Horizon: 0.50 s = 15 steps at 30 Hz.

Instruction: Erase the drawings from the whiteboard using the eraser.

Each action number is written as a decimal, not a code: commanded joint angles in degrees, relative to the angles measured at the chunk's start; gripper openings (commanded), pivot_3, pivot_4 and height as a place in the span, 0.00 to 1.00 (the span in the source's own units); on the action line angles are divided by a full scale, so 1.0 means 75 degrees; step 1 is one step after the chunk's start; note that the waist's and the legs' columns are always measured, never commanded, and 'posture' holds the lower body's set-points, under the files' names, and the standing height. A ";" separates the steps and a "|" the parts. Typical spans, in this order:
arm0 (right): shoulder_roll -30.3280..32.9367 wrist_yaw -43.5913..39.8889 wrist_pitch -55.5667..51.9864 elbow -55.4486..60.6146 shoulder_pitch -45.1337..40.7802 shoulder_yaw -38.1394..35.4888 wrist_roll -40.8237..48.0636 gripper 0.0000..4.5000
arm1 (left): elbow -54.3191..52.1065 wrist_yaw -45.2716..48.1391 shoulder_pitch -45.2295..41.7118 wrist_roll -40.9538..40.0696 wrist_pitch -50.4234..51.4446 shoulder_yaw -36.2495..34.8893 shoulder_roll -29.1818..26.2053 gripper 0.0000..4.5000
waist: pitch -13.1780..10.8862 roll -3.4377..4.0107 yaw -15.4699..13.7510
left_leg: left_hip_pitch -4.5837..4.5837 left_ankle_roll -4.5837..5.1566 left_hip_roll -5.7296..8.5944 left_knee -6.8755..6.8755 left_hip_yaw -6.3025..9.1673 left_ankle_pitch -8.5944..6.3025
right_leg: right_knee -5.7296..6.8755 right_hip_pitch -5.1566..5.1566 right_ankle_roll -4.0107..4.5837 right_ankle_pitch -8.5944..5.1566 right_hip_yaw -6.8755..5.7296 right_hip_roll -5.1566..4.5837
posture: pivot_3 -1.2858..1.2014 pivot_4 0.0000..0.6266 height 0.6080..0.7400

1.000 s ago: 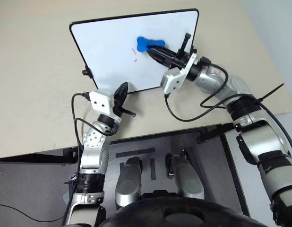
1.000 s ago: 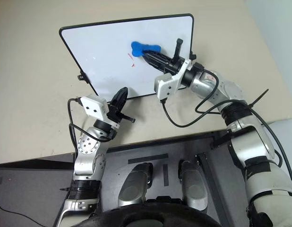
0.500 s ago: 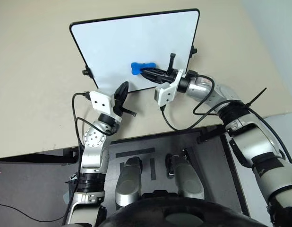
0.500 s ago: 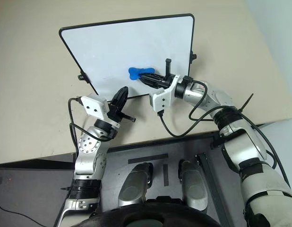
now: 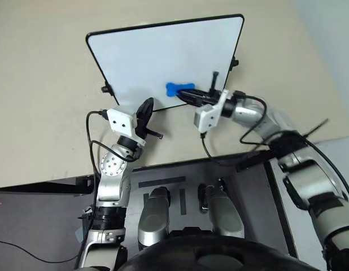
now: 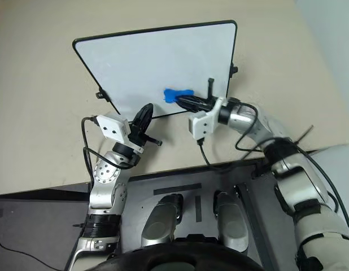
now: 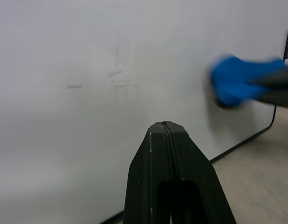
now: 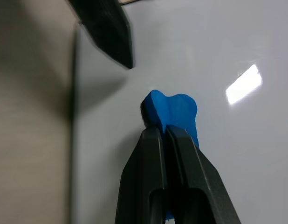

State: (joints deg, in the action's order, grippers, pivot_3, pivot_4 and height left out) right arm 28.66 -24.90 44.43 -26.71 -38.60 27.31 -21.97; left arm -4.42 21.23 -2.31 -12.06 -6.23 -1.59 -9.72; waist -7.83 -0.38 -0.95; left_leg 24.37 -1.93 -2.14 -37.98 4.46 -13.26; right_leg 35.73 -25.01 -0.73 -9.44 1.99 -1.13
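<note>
We see the big white whiteboard with the thin black frame (image 5: 140, 56) propped up at a slant on the tan table (image 5: 44, 84). Our right gripper (image 5: 188, 95) is clamped on the small bright blue bone-shaped eraser (image 5: 179, 88), close to the board's near edge, with lots of bare white board past it. Our left gripper (image 5: 145, 110) is pinched closed with nothing in it, right at that same near edge. A second ago the eraser sat higher by a small red scribble; now no red shows there.
</note>
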 commanded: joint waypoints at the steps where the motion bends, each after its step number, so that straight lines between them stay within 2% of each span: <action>1: 0.0688 -0.1343 -0.1468 0.2032 0.1020 -0.0547 0.1525 0.00 | -0.0286 0.0050 0.0054 -0.0069 -0.0098 -0.0025 -0.0023 0.00 | 0.0000 -0.0001 -0.0004 | 0.0007 0.0002 0.0001 -0.0002 -0.0004 -0.0003 | -0.0005 0.0000 -0.0005 -0.0005 -0.0003 0.0000 | 0.52 0.24 1.00; 4: 0.1079 -0.1826 -0.2571 0.3121 0.1849 -0.0842 0.1995 0.00 | -0.0267 0.0097 0.0044 -0.0108 -0.0061 -0.0027 -0.0062 0.00 | 0.0000 -0.0002 0.0024 | 0.0006 0.0002 0.0000 -0.0005 -0.0007 -0.0012 | -0.0011 0.0002 -0.0011 -0.0011 -0.0003 0.0001 | 0.52 0.24 1.00; 8: 0.1385 -0.2158 -0.3469 0.3725 0.2741 -0.1157 0.2229 0.00 | -0.0152 0.0213 -0.0077 -0.0137 0.0001 0.0006 -0.0097 0.00 | 0.0001 -0.0003 0.0041 | -0.0021 0.0003 0.0000 -0.0005 -0.0006 -0.0009 | -0.0006 0.0028 -0.0019 -0.0020 -0.0002 0.0004 | 0.52 0.24 1.00; 11: 0.1220 -0.2241 -0.3940 0.3918 0.2946 -0.1266 0.2428 0.18 | -0.0035 0.0356 -0.0207 -0.0184 0.0031 -0.0018 -0.0158 0.00 | 0.0000 -0.0005 0.0052 | -0.0037 0.0008 0.0001 -0.0006 -0.0007 0.0002 | -0.0002 0.0043 -0.0023 -0.0022 0.0002 0.0004 | 0.52 0.24 1.00; 15: 0.1038 -0.2234 -0.4222 0.4129 0.3069 -0.1432 0.2518 0.47 | 0.0102 0.0456 -0.0369 -0.0191 0.0045 -0.0065 -0.0200 0.00 | 0.0000 -0.0004 0.0054 | -0.0045 0.0012 0.0001 -0.0010 -0.0008 0.0016 | 0.0010 0.0048 -0.0033 -0.0027 0.0002 0.0005 | 0.52 0.24 1.00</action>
State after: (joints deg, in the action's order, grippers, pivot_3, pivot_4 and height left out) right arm 36.59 -41.54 13.26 1.74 -15.57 18.59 -4.44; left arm -3.33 23.98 -4.49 -12.58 -5.80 -1.63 -10.77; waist -7.83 -0.42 -0.54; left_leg 24.01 -1.83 -2.13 -38.06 4.40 -13.13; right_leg 35.81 -24.63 -1.04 -9.68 2.01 -1.09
